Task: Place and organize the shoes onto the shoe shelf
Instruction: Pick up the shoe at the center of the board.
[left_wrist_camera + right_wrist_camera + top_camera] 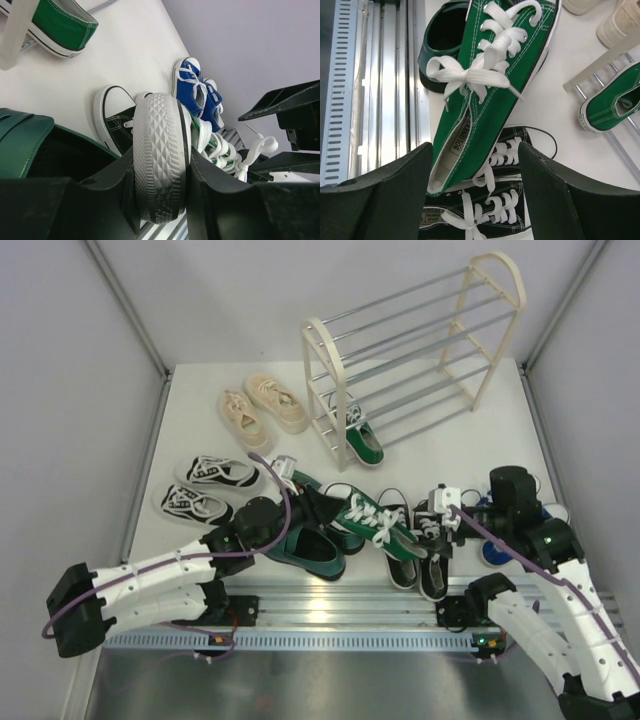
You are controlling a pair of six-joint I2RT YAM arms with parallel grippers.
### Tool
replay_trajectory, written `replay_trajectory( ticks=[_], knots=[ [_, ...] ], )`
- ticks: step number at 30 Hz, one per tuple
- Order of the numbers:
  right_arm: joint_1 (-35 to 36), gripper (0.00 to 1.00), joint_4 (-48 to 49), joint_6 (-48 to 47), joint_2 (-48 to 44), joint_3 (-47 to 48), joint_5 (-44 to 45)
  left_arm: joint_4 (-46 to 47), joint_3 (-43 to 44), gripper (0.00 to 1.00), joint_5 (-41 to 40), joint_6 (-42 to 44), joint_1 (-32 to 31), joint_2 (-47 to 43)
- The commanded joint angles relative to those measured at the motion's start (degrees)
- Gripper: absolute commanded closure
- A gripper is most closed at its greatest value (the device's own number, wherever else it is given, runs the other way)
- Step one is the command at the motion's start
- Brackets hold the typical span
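My left gripper (318, 508) (162, 170) is shut on a green white-laced canvas sneaker (385, 528), its grey diamond sole (160, 150) clamped edgewise between the jaws. This sneaker (490, 95) hangs tilted above the black sneakers (505, 210) (432, 550). My right gripper (445, 505) (475, 150) is open, its fingers either side of the sneaker's heel without touching. The shoe shelf (410, 360) stands at the back right with the other green sneaker (362, 442) (62, 25) (615, 100) on its lowest tier.
Cream sneakers (265, 405) and striped sneakers (210, 488) lie at the left. Dark green loafers (312, 545) (25, 145) sit under my left arm. Blue sneakers (192, 87) (495, 552) lie by my right arm. A metal rail (330, 605) runs along the near edge.
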Motion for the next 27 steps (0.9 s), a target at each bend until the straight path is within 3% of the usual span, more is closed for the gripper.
replay_trajectory(
  ticks=[1, 13, 27],
  knots=[
    [-1.47, 0.31, 2.22, -0.63, -0.68, -1.93, -4.04, 8.04, -0.78, 1.0, -2.11, -2.76, 0.38, -4.63],
    [-1.47, 0.43, 11.18, 6.13, 1.69, -3.61, -3.69, 13.58, -2.63, 1.0, -0.44, -6.37, 0.47, -4.2],
    [-0.24, 0.47, 12.94, 3.85, 3.45, -7.04, 0.0, 22.1, -1.23, 1.0, 1.93, -9.62, 0.47, 1.16]
  ],
)
